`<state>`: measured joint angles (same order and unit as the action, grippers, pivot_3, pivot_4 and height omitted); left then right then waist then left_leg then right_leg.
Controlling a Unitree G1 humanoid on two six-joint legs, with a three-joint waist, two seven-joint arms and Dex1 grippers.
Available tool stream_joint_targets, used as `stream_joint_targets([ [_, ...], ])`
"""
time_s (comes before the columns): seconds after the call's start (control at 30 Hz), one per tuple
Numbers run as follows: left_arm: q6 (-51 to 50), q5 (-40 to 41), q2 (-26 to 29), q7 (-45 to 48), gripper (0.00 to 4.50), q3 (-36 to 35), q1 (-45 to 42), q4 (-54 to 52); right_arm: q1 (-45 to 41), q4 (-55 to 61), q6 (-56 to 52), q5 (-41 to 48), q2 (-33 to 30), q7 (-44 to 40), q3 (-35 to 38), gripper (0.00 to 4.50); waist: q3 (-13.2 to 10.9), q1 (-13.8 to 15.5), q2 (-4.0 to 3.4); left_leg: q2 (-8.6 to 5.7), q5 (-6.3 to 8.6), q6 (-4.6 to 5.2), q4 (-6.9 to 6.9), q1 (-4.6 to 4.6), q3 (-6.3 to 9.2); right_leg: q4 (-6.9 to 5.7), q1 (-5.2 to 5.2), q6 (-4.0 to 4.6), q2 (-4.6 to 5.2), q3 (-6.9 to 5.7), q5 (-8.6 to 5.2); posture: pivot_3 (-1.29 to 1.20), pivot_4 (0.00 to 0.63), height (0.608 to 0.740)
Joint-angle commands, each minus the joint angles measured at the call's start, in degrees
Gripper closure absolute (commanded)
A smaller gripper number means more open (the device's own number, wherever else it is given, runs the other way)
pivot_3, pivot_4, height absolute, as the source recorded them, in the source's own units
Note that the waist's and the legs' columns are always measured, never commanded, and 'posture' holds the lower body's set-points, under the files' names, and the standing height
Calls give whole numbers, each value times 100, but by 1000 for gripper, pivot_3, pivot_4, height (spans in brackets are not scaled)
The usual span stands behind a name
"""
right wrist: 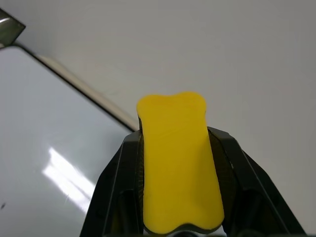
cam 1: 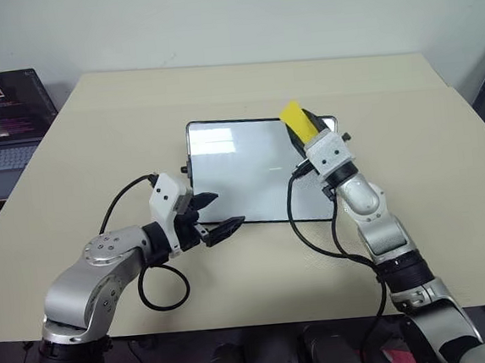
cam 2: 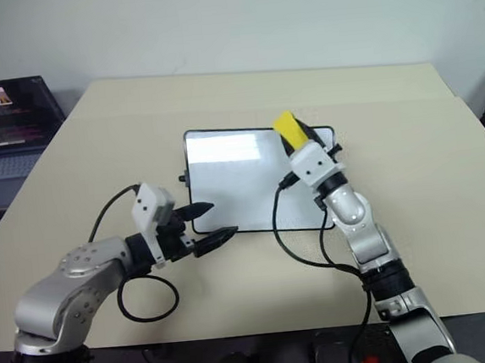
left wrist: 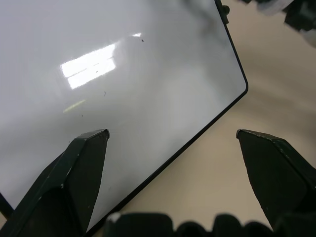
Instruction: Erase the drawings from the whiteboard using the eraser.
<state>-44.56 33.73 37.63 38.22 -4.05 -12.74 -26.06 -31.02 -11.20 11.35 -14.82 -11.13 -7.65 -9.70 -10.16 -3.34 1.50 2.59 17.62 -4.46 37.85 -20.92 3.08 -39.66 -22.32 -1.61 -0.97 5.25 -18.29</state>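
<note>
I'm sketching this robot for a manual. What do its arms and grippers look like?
Both arms are rounded silver-grey segments with black joint bands and loose black cables looping alongside. Each wrist carries a boxy white housing. The left gripper and right gripper each have two black tapering fingers.

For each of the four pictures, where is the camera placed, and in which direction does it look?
Left eye, right eye: on the head, looking forward and down over the table; both arms show, with the whiteboard between them.
Left wrist: on the left arm, looking along the open left gripper at a whiteboard corner.
Right wrist: on the right arm, looking along the right gripper, its jaws shut on the yellow eraser.
Shared: both wrist views show the whiteboard; eye views show the eraser too.
</note>
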Motion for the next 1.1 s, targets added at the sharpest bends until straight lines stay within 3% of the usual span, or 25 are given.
stream_joint_targets([
  [0.03,141,-27,36,52,0,-71,-24,-40,25,-98,-61,-53,63,-113,-169,3070,0,-1,0,0,0,0,0,0,-1,0,0,0,0,1,0,0,150,740],
  [0.23,183,-48,38,72,0,-76,29,-29,640,7,-197,-108,73,-686,-778,3070,1,5,0,0,0,1,1,1,3,1,2,0,0,-2,0,0,150,740],
  [0.47,149,-23,38,56,0,-65,-8,-50,858,219,-543,-35,-59,-1312,-994,3070,1,5,1,-4,-1,0,12,18,3,-27,10,0,-1,0,0,0,150,740],
  [0.67,164,-33,42,65,0,-55,-22,-47,652,980,116,194,53,-624,-303,3071,-3,10,0,-4,-2,0,12,6,5,-26,2,0,-1,-2,0,0,150,740],
  [0.87,507,-143,125,365,0,94,30,-161,694,1007,-169,38,-74,224,546,3072,-3,19,1,-2,0,-2,3,-1,5,-4,1,0,0,-4,0,0,150,740],
  [1.1,707,-288,160,513,0,215,-2,-49,848,755,-845,-24,-52,56,382,3072,-3,-15,0,-1,0,0,2,3,-2,-8,0,0,-1,3,0,0,150,740],
])
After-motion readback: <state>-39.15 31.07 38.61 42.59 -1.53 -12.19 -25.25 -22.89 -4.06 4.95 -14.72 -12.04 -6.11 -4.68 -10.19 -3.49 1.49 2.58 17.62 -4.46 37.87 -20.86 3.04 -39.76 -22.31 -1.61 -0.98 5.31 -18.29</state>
